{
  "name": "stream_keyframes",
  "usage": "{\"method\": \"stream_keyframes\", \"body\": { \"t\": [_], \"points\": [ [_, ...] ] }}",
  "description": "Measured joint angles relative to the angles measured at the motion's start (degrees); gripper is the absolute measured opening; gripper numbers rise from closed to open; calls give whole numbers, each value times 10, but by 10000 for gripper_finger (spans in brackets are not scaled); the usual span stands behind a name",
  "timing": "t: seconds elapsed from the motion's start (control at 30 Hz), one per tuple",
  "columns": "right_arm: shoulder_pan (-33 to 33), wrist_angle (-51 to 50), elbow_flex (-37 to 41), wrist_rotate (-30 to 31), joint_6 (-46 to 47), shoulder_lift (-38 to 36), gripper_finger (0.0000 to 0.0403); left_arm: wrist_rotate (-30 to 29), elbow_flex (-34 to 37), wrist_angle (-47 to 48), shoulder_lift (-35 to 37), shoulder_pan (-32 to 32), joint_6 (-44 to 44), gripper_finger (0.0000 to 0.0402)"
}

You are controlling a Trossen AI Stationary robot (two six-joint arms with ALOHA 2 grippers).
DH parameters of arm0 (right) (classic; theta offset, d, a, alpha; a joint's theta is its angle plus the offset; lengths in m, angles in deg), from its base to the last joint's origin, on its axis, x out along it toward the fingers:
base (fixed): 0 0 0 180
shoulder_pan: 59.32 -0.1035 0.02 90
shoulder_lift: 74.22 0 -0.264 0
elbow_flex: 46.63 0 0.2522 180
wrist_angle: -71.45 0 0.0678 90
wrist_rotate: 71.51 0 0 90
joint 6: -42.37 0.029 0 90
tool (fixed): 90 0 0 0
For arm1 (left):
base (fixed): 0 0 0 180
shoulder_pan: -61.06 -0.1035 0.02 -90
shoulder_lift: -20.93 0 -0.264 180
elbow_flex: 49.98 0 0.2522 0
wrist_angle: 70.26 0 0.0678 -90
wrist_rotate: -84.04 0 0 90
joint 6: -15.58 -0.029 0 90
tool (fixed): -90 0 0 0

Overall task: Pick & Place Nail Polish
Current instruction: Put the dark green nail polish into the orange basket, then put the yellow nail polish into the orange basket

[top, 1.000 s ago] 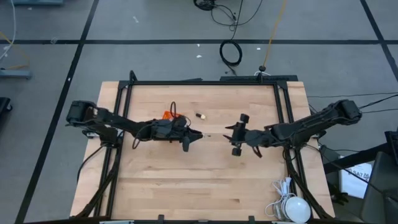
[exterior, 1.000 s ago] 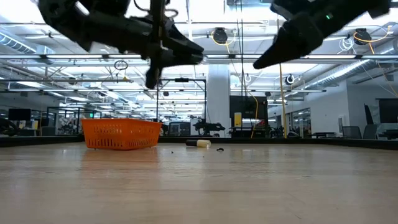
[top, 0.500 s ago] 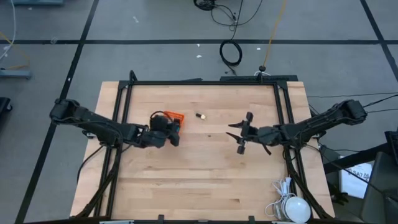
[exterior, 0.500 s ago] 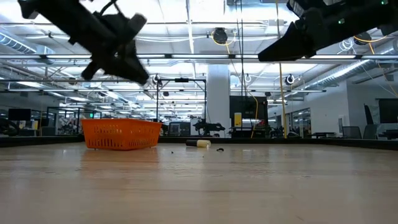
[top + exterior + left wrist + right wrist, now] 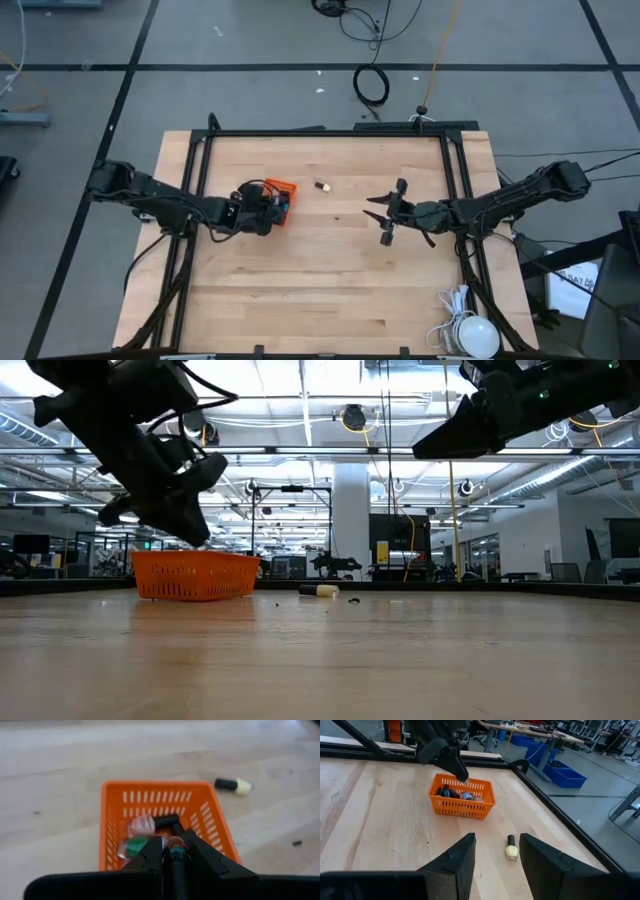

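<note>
A pale wooden tabletop (image 5: 320,270) framed by black rails stands on a grey floor marked with dark lines; in the low view a large hall with ceiling lights stretches behind it. On the left half of the tabletop we see an orange mesh basket (image 5: 283,190), which already contains several nail polish bottles (image 5: 145,824): a pink one with a dark cap and a green one lie side by side, with others only partly visible beneath the arm. The left pincer (image 5: 176,854) hovers directly above the basket, its two dark fingers (image 5: 153,854) brought together on a small bottle with a teal-green body (image 5: 176,854), held clear of the basket's contents. In the low view this arm hangs just over the basket's rim. One yellow bottle with a dark cap (image 5: 322,186) lies on its side on the bare wood, to the right of the basket and apart from it; the right wrist view shows it just ahead of the right arm. The right pincer (image 5: 386,215) waits above the tabletop right of centre, well apart from the basket, its fingers (image 5: 461,857) standing apart and holding nothing. At the near right corner of the tabletop we note a white rounded object (image 5: 475,336) with a coiled cable.
</note>
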Motion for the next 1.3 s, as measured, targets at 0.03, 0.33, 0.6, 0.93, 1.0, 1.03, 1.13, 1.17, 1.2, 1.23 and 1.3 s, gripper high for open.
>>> {"method": "stream_keyframes", "body": {
  "t": [0.03,0.33,0.6,0.93,1.0,1.03,1.13,1.17,1.2,1.23,1.3],
  "points": [
    [0,0,0,0,1,0,141,9,2,-1,0,-2,-5,53],
    [0,0,0,0,1,0,141,35,2,-10,1,-10,-34,155],
    [3,22,0,0,5,8,141,36,2,-12,1,-10,-48,274],
    [153,52,-31,-143,22,123,146,70,2,-125,16,-10,-117,339],
    [193,52,-49,-187,17,162,156,83,2,-154,17,-10,-141,341],
    [212,52,-60,-212,15,185,163,88,2,-169,17,-10,-152,341],
    [262,49,-99,-282,22,256,194,93,2,-204,17,-10,-181,338],
    [273,48,-116,-302,25,281,206,93,2,-212,17,-10,-189,336],
    [282,44,-132,-315,27,306,218,93,2,-218,17,-10,-196,334],
    [289,37,-150,-318,26,329,230,93,2,-220,17,-10,-200,333],
    [299,23,-184,-317,11,372,251,94,2,-218,17,-10,-200,329]
  ]
}}
